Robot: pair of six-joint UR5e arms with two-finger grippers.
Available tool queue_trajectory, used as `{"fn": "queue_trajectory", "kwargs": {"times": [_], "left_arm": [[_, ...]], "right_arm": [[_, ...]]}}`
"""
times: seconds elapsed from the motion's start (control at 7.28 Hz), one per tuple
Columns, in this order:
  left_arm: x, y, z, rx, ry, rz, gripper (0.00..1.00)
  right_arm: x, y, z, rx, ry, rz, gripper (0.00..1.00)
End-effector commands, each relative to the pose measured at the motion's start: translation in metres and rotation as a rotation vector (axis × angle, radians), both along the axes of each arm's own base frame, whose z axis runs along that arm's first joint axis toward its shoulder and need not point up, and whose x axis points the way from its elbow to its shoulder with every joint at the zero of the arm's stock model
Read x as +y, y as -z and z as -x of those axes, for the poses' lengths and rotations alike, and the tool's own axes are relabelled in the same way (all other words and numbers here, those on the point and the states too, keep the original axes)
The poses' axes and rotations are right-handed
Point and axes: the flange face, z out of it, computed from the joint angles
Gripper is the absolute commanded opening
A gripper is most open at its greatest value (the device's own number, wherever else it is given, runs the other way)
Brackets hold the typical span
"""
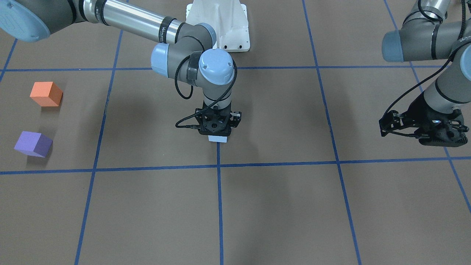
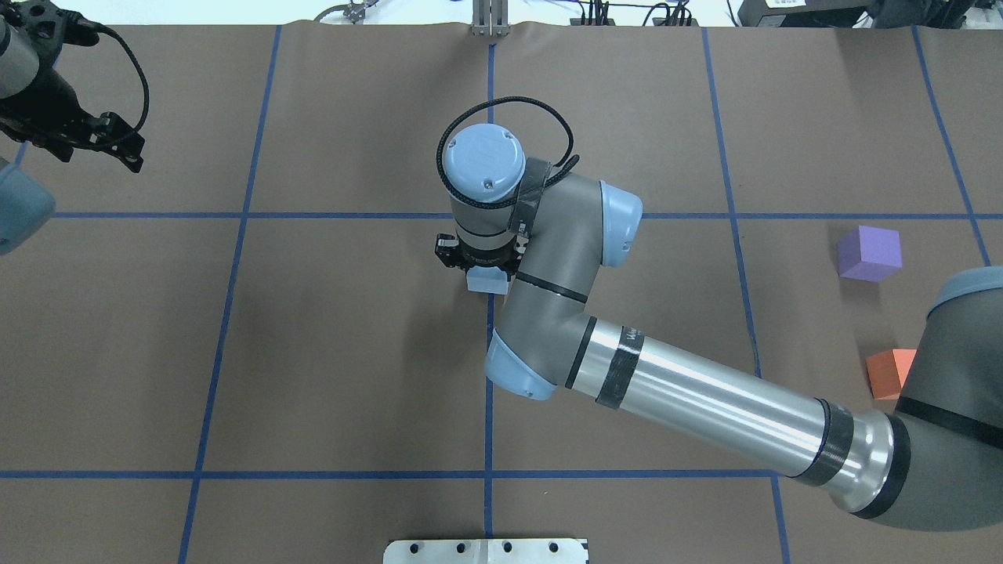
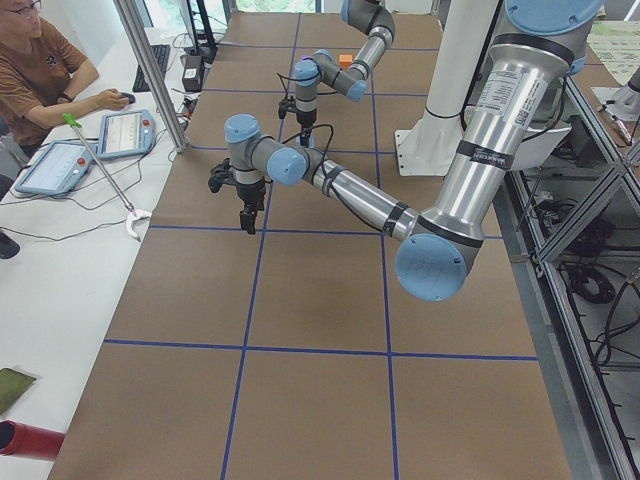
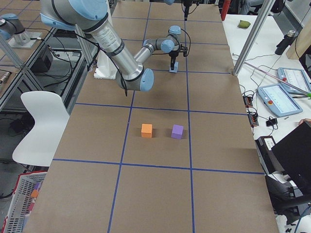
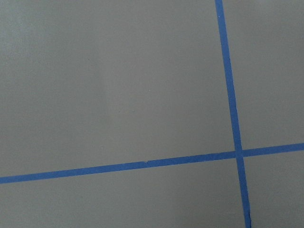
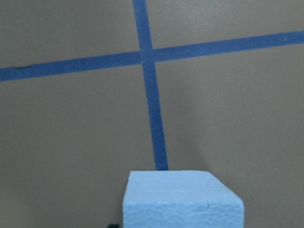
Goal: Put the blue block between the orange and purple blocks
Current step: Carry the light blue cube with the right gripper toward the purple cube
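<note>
The light blue block [image 1: 218, 138] lies at the table's middle, on a blue tape line, and also shows in the overhead view [image 2: 486, 280] and low in the right wrist view [image 6: 183, 199]. My right gripper [image 1: 217, 127] points straight down over it and looks shut on it, low at the table. The orange block [image 1: 46, 94] and the purple block [image 1: 33, 144] sit apart at the robot's right, with a gap between them [image 4: 162, 131]. My left gripper [image 1: 439, 132] hangs empty, fingers apart, far off on the robot's left.
Blue tape lines [image 5: 232, 109] divide the brown table into squares. The white robot base [image 1: 218, 25] stands at the table's back edge. An operator [image 3: 45, 75] sits beyond the far edge with tablets [image 3: 125, 130].
</note>
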Motion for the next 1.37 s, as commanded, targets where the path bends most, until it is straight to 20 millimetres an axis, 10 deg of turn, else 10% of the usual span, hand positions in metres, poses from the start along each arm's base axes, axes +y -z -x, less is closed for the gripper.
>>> {"fn": "queue_trajectory", "kwargs": {"times": [0.0,0.27,0.55,1.1,1.24], "left_arm": [[0.000,0.001,-0.001,0.002,-0.001,-0.001,1.00],[0.002,0.004,0.000,0.005,0.000,-0.006,1.00],[0.003,0.011,0.000,0.013,0.005,-0.012,1.00],[0.005,0.016,0.001,0.009,0.004,-0.007,1.00],[0.005,0.016,0.001,0.009,0.004,-0.007,1.00]], "right_arm": [[-0.005,0.044,-0.076,0.033,-0.045,0.019,0.00],[0.022,0.002,-0.243,0.165,0.043,-0.075,0.00],[-0.008,-0.082,-0.383,0.179,0.018,-0.023,0.00],[0.039,-0.283,-0.486,0.046,0.023,-0.071,0.00],[0.045,-0.301,-0.487,0.049,0.029,-0.042,0.00]]}}
